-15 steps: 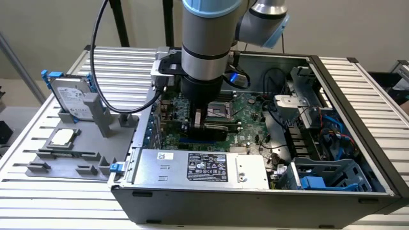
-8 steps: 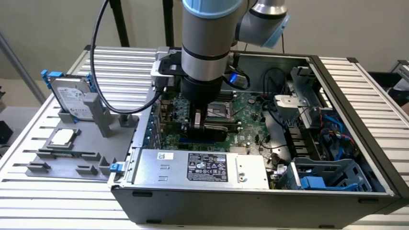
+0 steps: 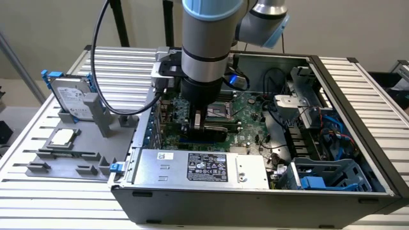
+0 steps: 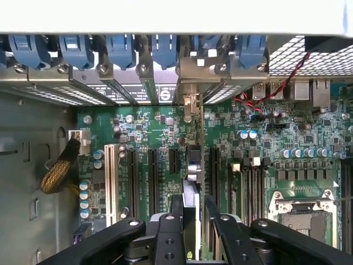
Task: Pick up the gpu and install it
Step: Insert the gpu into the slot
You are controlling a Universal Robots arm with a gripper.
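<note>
Wrist view has the gripper point(image 4: 190, 221) pinching the gpu point(image 4: 192, 165) edge-on between its jaws, the card reaching ahead of them over the motherboard point(image 4: 265, 138) slots; it looks light, stiff and fragile, best gripped by its bare top edge.

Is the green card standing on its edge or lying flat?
On its edge. In the wrist view the gpu shows thin, edge-on, between the gripper fingers above the motherboard slots.
</note>
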